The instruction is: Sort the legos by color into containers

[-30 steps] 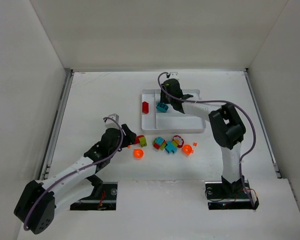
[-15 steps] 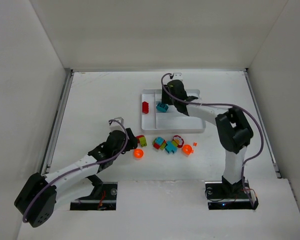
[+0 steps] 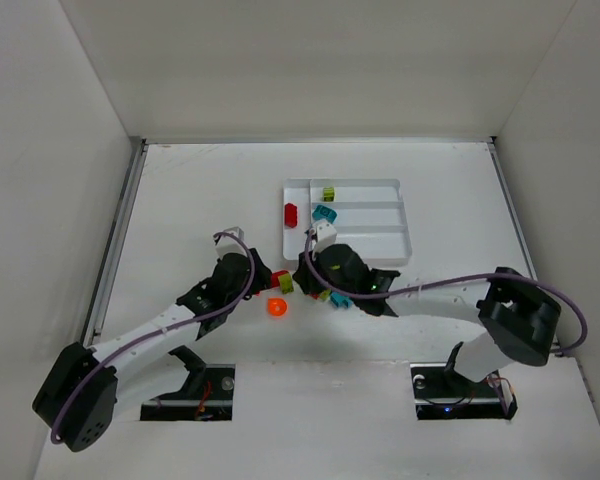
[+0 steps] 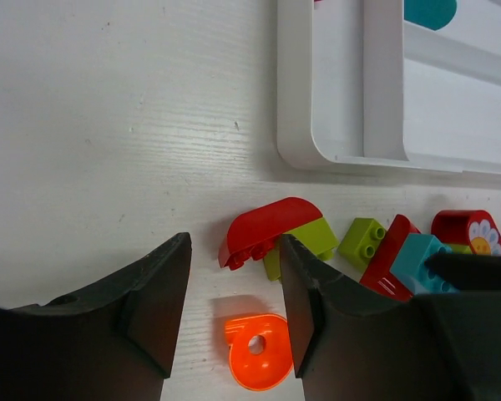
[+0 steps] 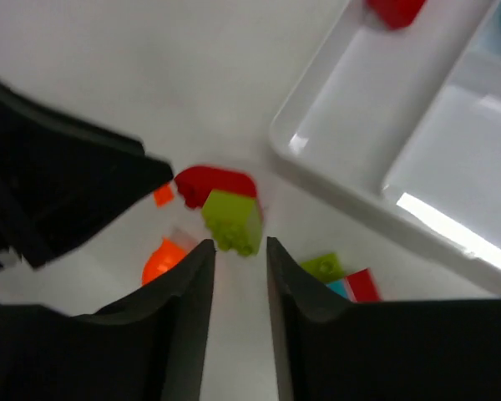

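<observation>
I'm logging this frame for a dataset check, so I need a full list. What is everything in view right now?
tray: one, white, far half of the table, one narrow side slot plus three long slots.
red lego: one, red, narrow side slot.
yellow-green lego: one, yellow-green, farthest long slot.
teal lego: one, teal, middle long slot.
loose legos: at least six, red, yellow-green and teal, clustered on the table before the tray.
orange ring: one, orange, on the table beside the cluster.
table: one, white.
left end effector: open, at the orange ring.
right end effector: open, at the cluster.
</observation>
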